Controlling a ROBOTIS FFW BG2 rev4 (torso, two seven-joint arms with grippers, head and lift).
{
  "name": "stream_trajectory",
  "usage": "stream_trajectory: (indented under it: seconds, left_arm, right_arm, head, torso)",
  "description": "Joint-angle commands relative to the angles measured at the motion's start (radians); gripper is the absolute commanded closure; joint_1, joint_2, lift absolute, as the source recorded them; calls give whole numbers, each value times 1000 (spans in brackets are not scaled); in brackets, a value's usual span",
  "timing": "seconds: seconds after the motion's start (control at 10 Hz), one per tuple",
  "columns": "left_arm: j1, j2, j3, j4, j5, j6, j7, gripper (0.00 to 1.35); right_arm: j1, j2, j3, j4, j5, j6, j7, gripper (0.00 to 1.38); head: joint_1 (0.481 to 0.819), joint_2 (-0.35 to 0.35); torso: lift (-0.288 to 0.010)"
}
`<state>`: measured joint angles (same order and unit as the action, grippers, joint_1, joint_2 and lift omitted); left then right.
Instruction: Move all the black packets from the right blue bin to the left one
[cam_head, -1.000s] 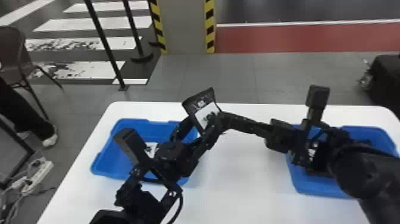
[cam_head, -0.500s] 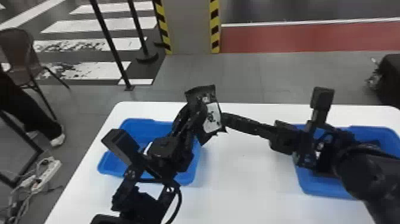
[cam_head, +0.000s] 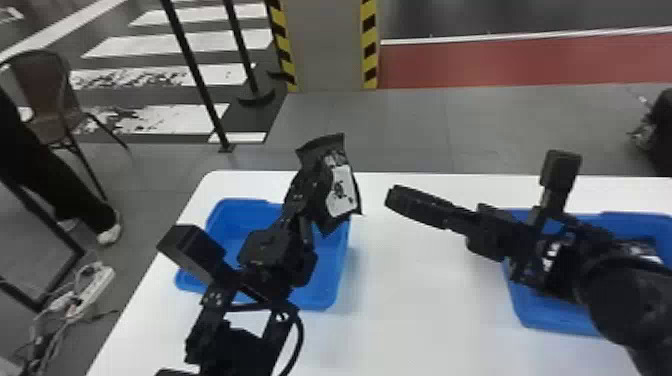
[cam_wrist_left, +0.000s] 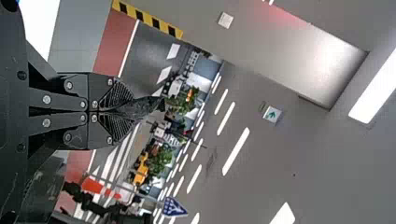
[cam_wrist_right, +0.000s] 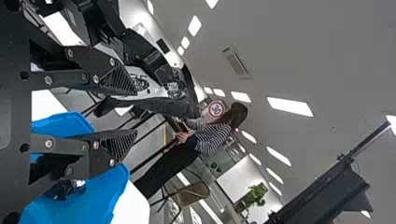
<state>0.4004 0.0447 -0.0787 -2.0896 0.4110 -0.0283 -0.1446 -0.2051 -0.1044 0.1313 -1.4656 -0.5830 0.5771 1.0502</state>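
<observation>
The step in hand looks like delivery: the left end effector (cam_wrist_left: 127, 111), pinched closed, grips a packet (cam_head: 342, 192) above the one o'clock edge of the left bin (cam_head: 325, 280). The right end effector (cam_wrist_right: 136, 113) gapes, empty. Next, the left should lower and release. Another packet (cam_head: 637, 248) seems to lie toward two o'clock in the right bin (cam_head: 545, 317); dark contents (cam_wrist_right: 70, 189) sit in the left.

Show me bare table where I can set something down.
The widest bare stretch of table lies between the left bin and the right bin; a narrow strip runs behind the right bin. Crowded: the left bin, by the left gripper and its packet; the right bin, by the right arm.
</observation>
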Motion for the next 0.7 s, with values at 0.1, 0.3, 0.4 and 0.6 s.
stream_trajectory:
  seconds: [0.1, 0.3, 0.4, 0.6]
  left_arm:
    - [19, -35, 99, 29, -170, -1, 43, 1217]
    - [7, -46, 155, 91, -360, 33, 73, 1217]
    - [-15, -46, 163, 164, -435, -9, 89, 1217]
    - [-27, -47, 166, 211, -528, -45, 120, 743]
  right_arm:
    - [77, -1, -81, -62, 83, -13, -53, 136]
    - [102, -11, -90, -65, 81, -13, -65, 213]
    - [104, -14, -90, -67, 83, -13, -67, 213]
    - [109, -15, -91, -70, 92, -13, -76, 211]
  head:
    - [695, 194]
    - [695, 215]
    - [695, 233]
    - [695, 249]
  torso:
    - [-110]
    - [-110]
    - [-110]
    - [-110]
